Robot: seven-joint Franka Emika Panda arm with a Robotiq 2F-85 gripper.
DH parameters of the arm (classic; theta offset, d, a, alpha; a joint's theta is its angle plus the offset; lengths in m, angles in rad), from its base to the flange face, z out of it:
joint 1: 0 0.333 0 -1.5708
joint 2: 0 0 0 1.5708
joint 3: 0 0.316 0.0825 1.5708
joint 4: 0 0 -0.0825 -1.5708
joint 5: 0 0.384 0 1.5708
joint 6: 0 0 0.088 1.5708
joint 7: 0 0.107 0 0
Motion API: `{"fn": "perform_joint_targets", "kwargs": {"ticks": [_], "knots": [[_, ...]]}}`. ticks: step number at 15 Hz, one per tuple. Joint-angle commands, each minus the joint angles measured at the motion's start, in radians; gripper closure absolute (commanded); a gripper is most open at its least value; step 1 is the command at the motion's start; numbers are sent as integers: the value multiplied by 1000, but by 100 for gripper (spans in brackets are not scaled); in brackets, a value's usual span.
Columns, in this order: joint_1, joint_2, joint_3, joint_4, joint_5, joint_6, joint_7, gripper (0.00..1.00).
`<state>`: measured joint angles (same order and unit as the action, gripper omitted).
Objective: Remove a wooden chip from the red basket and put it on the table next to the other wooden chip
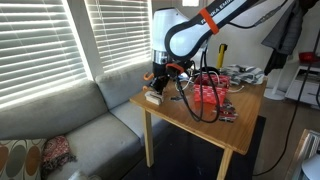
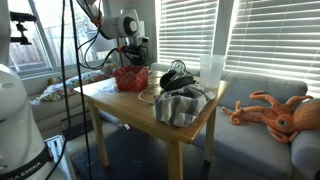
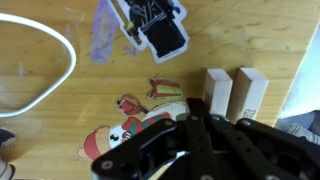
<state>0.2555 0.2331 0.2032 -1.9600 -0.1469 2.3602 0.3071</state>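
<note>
In the wrist view two pale wooden chips lie side by side on the table [image 3: 60, 110], one chip [image 3: 217, 92] next to the other wooden chip [image 3: 251, 92]. My gripper [image 3: 195, 110] hangs just left of them, its black fingers drawn together and holding nothing. In both exterior views the gripper [image 1: 156, 84] [image 2: 135, 58] is low over the table's corner nearest the sofa and blinds. The red basket [image 1: 210, 95] [image 2: 130, 78] stands on the honey-coloured table [image 1: 205, 128] [image 2: 125, 105] beside the gripper. What is inside the basket cannot be seen.
A black sticker, a white cable loop [image 3: 62, 45] and cartoon stickers [image 3: 120, 130] are on the tabletop. Black cables [image 1: 195, 108], a grey cloth [image 2: 182, 106] and a clear cup [image 2: 211, 70] crowd the table. A grey sofa [image 1: 70, 125] holds an orange octopus plush [image 2: 272, 112].
</note>
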Motion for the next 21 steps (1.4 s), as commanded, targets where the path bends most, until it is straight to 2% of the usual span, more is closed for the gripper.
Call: {"fn": "perform_joint_targets", "kwargs": {"ticks": [1,4,5,6,7,8,16,18,19,21], "knots": [[19,-46,-24,-10,-35,-5,32,100],[13,-119,-15,-25,-18,-26,16,100],[14,-152,-12,-27,-18,-76,22,100],[9,-182,-5,-30,-2,-107,7,74],[8,-226,0,-37,-13,-147,2,73],[6,-265,6,-41,-10,-187,5,68],[-6,-492,42,-58,67,-497,-81,12],[-1,-539,33,-89,104,-536,-159,0],[-6,-568,32,-114,100,-552,-163,0],[-5,-629,1,-165,144,-559,-262,0]]}}
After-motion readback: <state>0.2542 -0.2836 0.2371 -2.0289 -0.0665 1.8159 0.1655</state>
